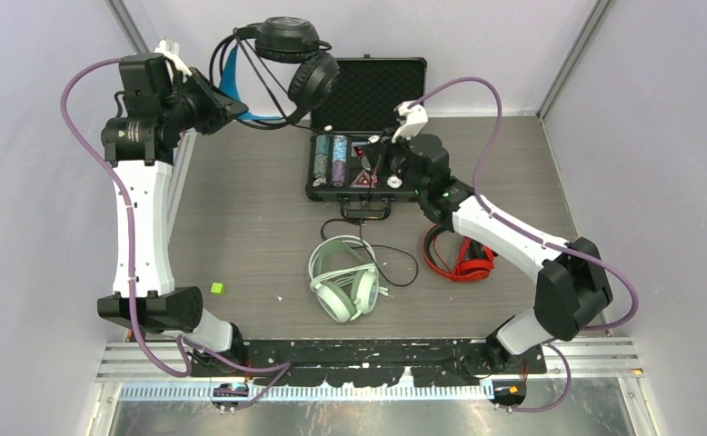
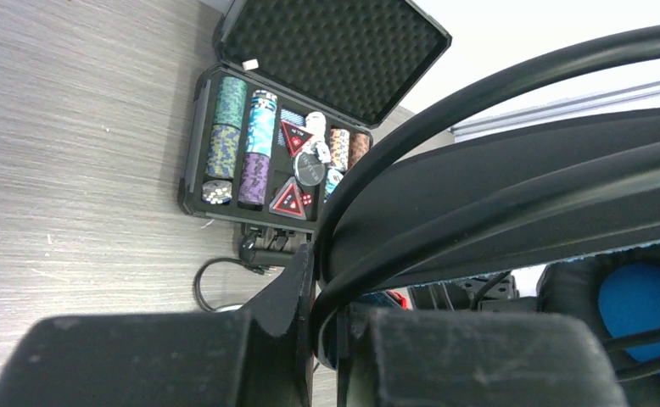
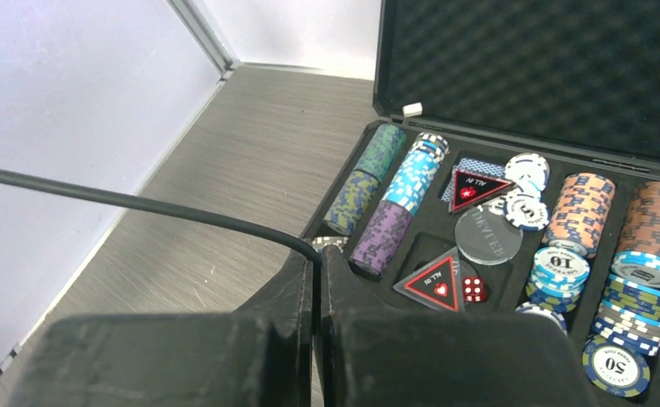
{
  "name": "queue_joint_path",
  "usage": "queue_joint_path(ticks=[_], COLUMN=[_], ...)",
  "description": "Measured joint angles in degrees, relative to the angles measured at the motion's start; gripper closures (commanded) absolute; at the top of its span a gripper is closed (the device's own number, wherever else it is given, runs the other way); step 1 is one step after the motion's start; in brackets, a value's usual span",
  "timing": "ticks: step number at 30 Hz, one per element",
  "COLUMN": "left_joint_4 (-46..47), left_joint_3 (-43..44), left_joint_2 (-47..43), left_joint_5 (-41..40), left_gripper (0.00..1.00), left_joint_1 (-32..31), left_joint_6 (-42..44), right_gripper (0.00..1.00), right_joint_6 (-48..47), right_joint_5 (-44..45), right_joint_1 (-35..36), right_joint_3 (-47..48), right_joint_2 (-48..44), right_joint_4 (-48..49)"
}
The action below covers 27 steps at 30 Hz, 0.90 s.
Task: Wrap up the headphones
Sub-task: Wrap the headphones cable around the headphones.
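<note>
Near, the mint headphones (image 1: 343, 280) and red headphones (image 1: 462, 259) lie loose on the table (image 1: 241, 236); beyond, the right gripper (image 3: 319, 271) pinches the limp, likely slippery black cable (image 3: 140, 203) above the chip case (image 1: 377, 86), and far left the left gripper (image 2: 320, 297) clamps the stiff headband (image 2: 522, 195) of the bulky, raised black headphones (image 1: 297, 59), probably the firmest hold, with the plug end unseen.

Both arms (image 1: 141, 227): white links, blk joints, purple cables (image 1: 86, 68) (loose loops)

Top view looks down from above the worktop's (image 1: 241, 227) near edge. Both wrist views, close in, share the chip case (image 2: 335, 51).
</note>
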Motion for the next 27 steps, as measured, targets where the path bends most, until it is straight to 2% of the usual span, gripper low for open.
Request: queue_joint_path(ticks=[8, 13, 16, 22, 27], left_joint_4=[-0.7, 5.0, 7.8, 7.8, 4.3], left_joint_3=[0.2, -2.0, -3.4, -10.7, -14.9], left_joint_2=[0.0, -0.3, -0.4, -2.4, -2.8], left_joint_5=[0.8, 8.1, 13.4, 20.9, 20.9], left_gripper=[1.0, 1.0, 1.0, 1.0, 1.0], left_joint_1=[-0.1, -0.1, 0.0, -0.3, -5.9], left_joint_6=[0.2, -0.9, 2.4, 21.7, 43.1], right_gripper=[1.0, 1.0, 0.99, 0.99, 1.0], right_joint_6=[2.8, 3.7, 4.0, 6.0, 7.9], right_joint_5=[-2.8, -7.5, -8.4, -13.8, -23.6], right_joint_1=[-2.2, -2.8, -3.0, -6.9, -10.2], right_joint_3=[-1.3, -1.6, -1.6, -0.7, -0.7], right_joint_2=[-0.3, 0.3, 0.7, 0.0, -4.3], right_joint_4=[2.8, 4.8, 5.7, 3.9, -3.1])
